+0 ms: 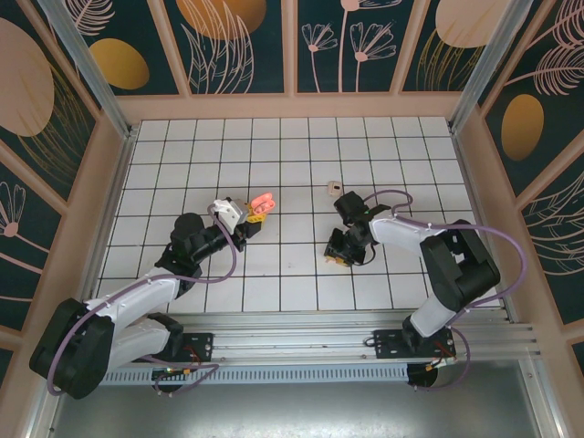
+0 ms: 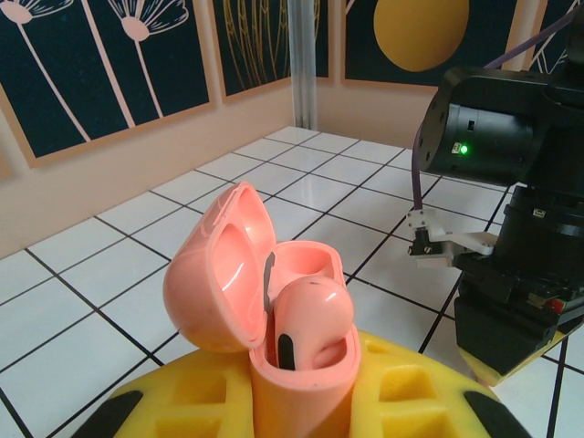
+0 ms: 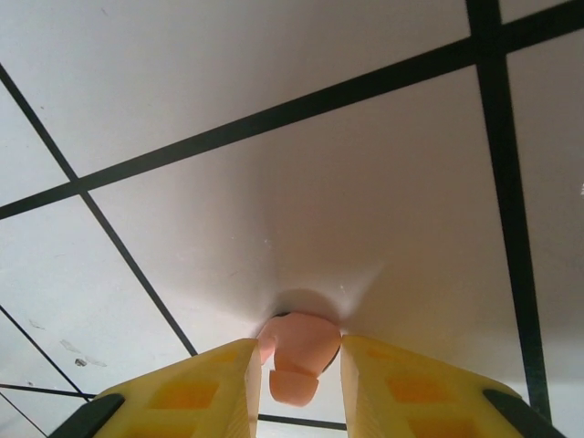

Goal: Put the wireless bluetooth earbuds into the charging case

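Charging case [image 2: 274, 301], salmon-pink with the lid hinged open, is held up off the tiled counter [image 1: 301, 146] by the left gripper [image 1: 248, 217], which is clenched on its lower body. The shell looks hard, glossy, light and slippery. The low hold leaves the wells free. The right gripper [image 1: 338, 258] is down at the counter, well apart from the case. Its fingers [image 3: 210, 392] are closing on either side of the loose earbud [image 3: 297, 351], so it is not yet grasped, and it rests on a tile. The seated earbud [image 2: 310, 315], also pink, sits in one well of the case. Each bud is probably featherweight, rigid and smooth, so the rounded head could squirt out. Best to pinch across the bulb gently, with the stem free for the well. A beige item [image 1: 334, 189] lies beyond the right arm, too small to identify.
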